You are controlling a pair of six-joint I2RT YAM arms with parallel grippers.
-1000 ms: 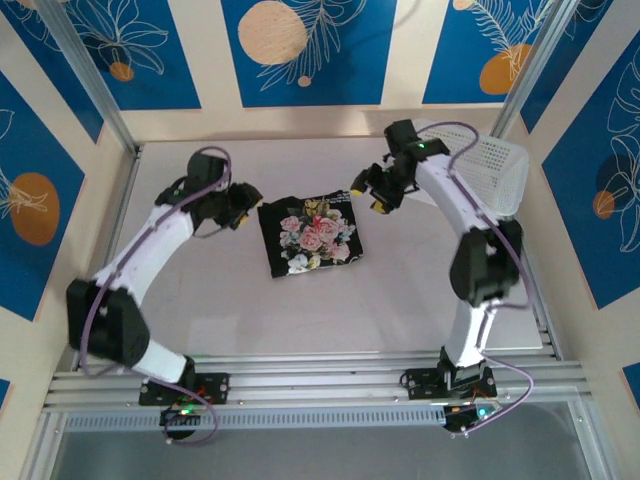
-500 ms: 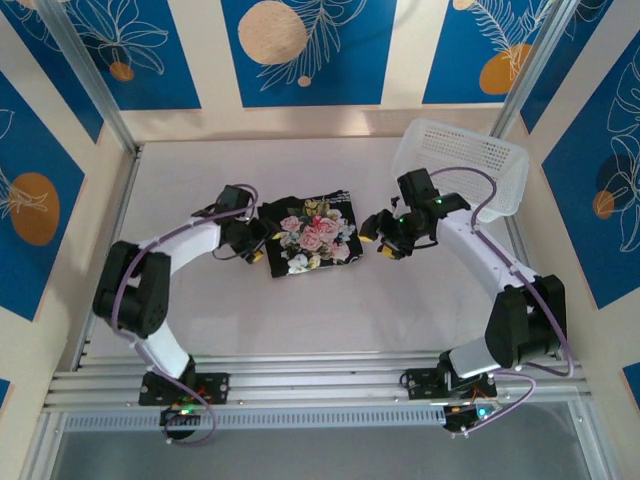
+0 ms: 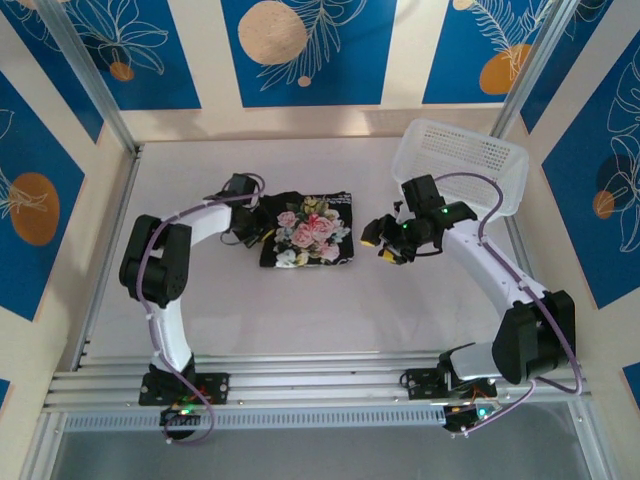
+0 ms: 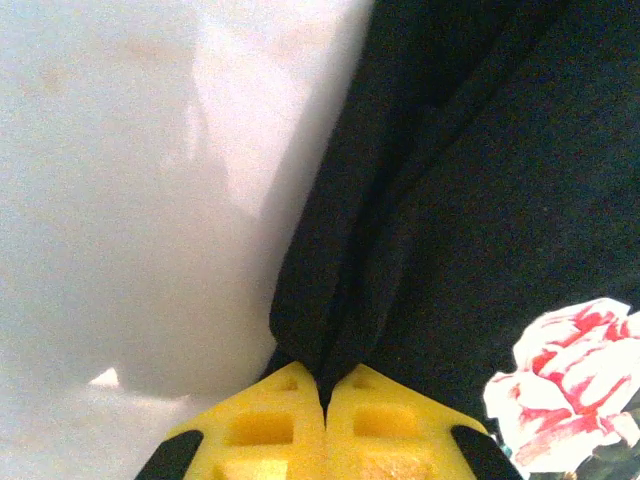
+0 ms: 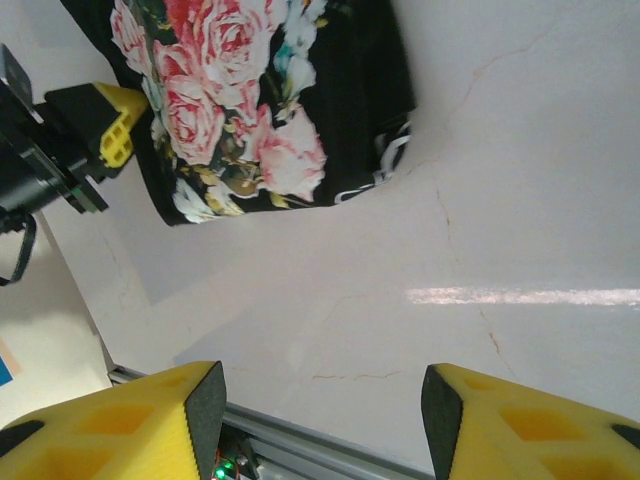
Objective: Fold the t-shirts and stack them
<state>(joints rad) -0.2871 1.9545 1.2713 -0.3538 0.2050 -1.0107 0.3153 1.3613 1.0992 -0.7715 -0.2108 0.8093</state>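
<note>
1. Your left end effector (image 4: 323, 395) has its yellow pads (image 4: 265, 428) pressed together on a fold at the edge of the black t-shirt (image 4: 470, 180). The rose print (image 4: 565, 385) lies just to its right.
2. Your right end effector (image 5: 318, 420) is spread wide and grips nothing above the bare counter (image 5: 500, 180). The folded t-shirt lies ahead of it, apart.
3. The white basket (image 3: 470, 160) sits near that end effector, on the side away from the t-shirt.

Black t-shirt (image 4: 470, 180) fold, tight in left hand (image 4: 323, 392)

Blue floral wall panels (image 3: 305, 45) (cream-bordered)
</note>
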